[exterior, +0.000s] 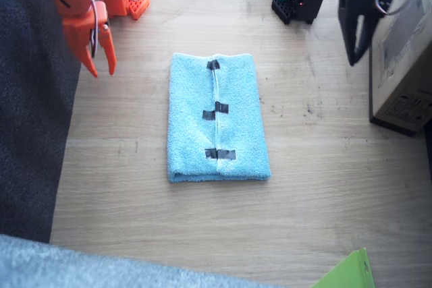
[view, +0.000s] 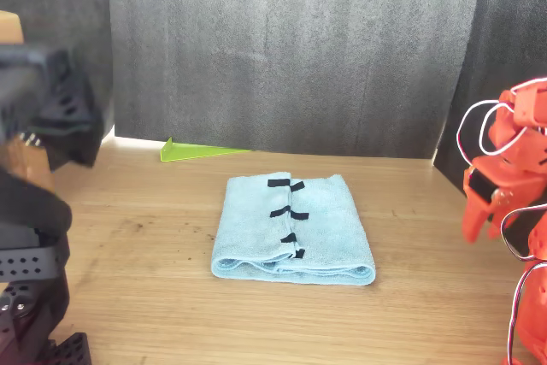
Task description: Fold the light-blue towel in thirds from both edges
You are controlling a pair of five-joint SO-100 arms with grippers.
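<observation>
Fixed view shows the light-blue towel (exterior: 217,119) folded — both edges (exterior: 217,111) meet mid-top, so folding looks done. Left gripper (exterior: 356,38) and right gripper (exterior: 100,55) hang clear, jaws grasping nothing.

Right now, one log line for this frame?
towel: folded, edges meeting at middle | left gripper: clear of towel, raised | right gripper: open, clear of towel, raised | table: towel flat

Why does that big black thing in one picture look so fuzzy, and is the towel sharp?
In the front view the left arm sits close to the lens, so it blurs; the towel there is sharp. The fixed view shows the towel evenly lit, in focus, with bright daylight on the table.
</observation>
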